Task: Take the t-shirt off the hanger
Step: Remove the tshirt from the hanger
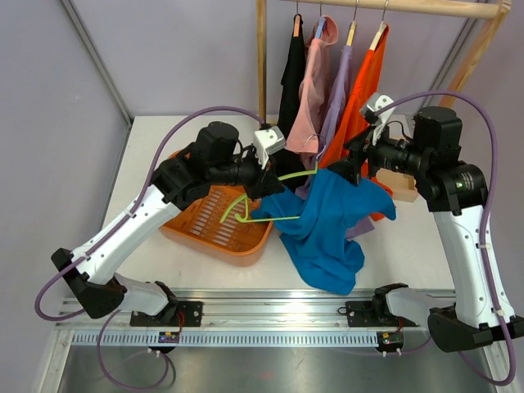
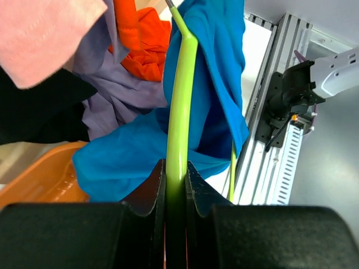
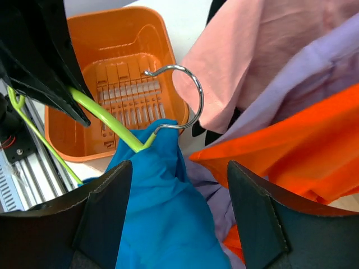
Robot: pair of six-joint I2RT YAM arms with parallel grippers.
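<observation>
The blue t-shirt (image 1: 336, 233) droops from a lime-green hanger (image 1: 246, 209) held in the air above the table. One arm of the hanger is bare, and the other end is still inside the shirt (image 2: 219, 84). My left gripper (image 2: 175, 174) is shut on the bare green bar of the hanger (image 2: 180, 101). The right gripper (image 3: 178, 168) stands open just to the right of the hanger's metal hook (image 3: 190, 95). Its fingers straddle the bunched blue fabric (image 3: 162, 207) without pinching it.
An orange basket (image 1: 221, 233) sits under the hanger on the left. Behind stands a wooden rack (image 1: 262, 57) with black, pink, purple and orange garments (image 1: 327, 82) hanging close to both grippers. A small box (image 1: 403, 185) lies at the right. The metal rail (image 1: 262, 299) borders the near edge.
</observation>
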